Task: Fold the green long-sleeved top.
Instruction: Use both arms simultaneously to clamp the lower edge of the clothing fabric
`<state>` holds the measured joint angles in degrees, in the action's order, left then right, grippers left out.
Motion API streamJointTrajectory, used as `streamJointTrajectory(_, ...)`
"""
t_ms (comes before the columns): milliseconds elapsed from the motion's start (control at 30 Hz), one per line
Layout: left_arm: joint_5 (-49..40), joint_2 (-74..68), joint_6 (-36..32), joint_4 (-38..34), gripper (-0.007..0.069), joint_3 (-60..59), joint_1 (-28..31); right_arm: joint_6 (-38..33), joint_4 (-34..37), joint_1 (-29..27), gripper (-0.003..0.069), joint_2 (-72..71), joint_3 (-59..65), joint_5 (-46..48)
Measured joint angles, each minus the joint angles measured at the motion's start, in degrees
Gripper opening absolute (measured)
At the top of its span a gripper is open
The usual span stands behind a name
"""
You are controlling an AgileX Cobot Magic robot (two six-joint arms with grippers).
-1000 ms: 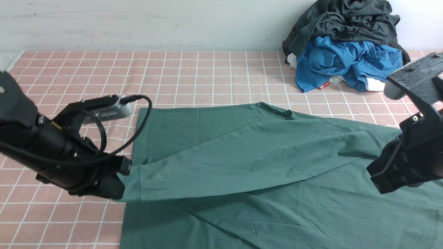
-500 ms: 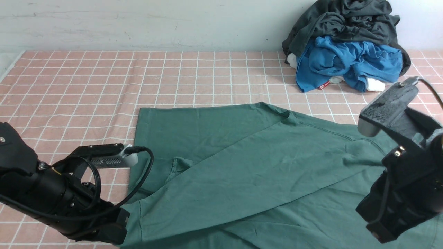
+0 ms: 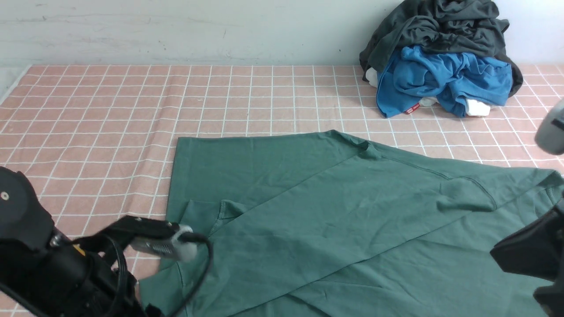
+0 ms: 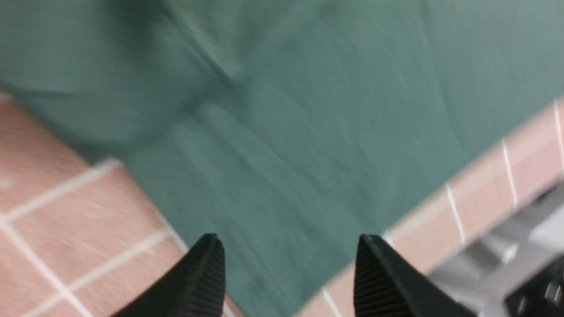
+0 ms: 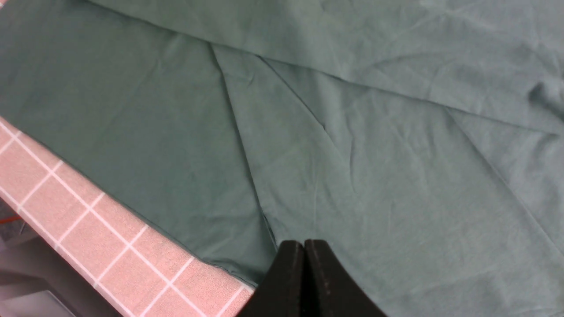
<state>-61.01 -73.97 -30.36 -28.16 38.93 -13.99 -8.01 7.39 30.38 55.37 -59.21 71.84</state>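
The green long-sleeved top (image 3: 308, 211) lies spread on the pink checked cloth, back side up. One sleeve is folded diagonally across the body, and its cuff end (image 3: 163, 281) rests at the front left. My left gripper (image 4: 288, 241) is open just above that cuff end, with green fabric (image 4: 286, 132) under the gap and nothing pinched. In the front view the left arm (image 3: 66, 273) shows, at the bottom left. My right gripper (image 5: 304, 242) is shut with nothing in it, over the top's front part (image 5: 352, 154). The right arm (image 3: 533, 255) sits at the lower right edge.
A pile of clothes stands at the back right against the wall: a dark grey-black garment (image 3: 440, 31) over a bright blue one (image 3: 440, 83). Pink checked cloth (image 3: 110, 110) covers the table. The table's front edge (image 5: 66, 246) runs close to the right gripper.
My left gripper carried the sleeve cuff down toward the front left, then opened and let it go. The right arm rose toward the right, largely leaving the front view.
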Motion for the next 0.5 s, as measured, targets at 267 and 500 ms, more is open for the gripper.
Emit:
streamJointTrajectory(267,-2.7,5.2,-2.2,16.5,0.0227,-0.1,-29.1,0.0,0.9,0.0,-0.0014,-1.8,0.7,0.1)
streamJointTrajectory(500,4.1,-0.1,-2.6,19.4,0.0323,-0.1,-37.8,-0.9,2.5,0.0,-0.0014,-1.8,3.0,0.3)
